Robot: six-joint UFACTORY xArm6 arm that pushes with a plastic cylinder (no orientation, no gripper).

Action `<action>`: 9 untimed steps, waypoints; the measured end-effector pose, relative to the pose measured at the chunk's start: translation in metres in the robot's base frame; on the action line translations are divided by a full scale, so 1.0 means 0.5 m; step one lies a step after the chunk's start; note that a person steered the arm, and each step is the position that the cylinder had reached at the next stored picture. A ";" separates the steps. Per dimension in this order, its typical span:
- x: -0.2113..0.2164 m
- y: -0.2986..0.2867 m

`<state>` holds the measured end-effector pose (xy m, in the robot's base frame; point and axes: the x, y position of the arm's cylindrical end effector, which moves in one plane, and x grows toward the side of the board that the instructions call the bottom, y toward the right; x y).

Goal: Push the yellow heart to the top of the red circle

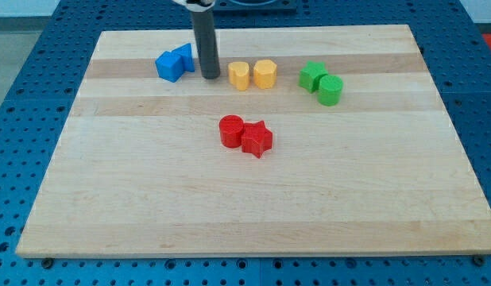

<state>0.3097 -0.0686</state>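
Note:
The yellow heart [239, 75] lies near the view's top, just left of a yellow hexagon [264, 73]. The red circle [230, 130] lies near the board's middle, below the heart, touching a red star [257, 139] at its lower right. My tip [210, 76] stands on the board just left of the yellow heart, a small gap apart, and right of the blue blocks.
Two blue blocks [175, 63] sit together at the upper left, next to my tip. A green star-like block [312, 75] and a green cylinder [330, 90] sit at the upper right. The wooden board [150, 199] lies on a blue perforated table.

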 end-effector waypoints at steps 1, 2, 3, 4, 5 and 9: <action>-0.018 0.010; -0.039 0.043; -0.047 0.068; -0.052 0.068; -0.052 0.080; 0.064 0.089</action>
<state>0.3418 -0.0243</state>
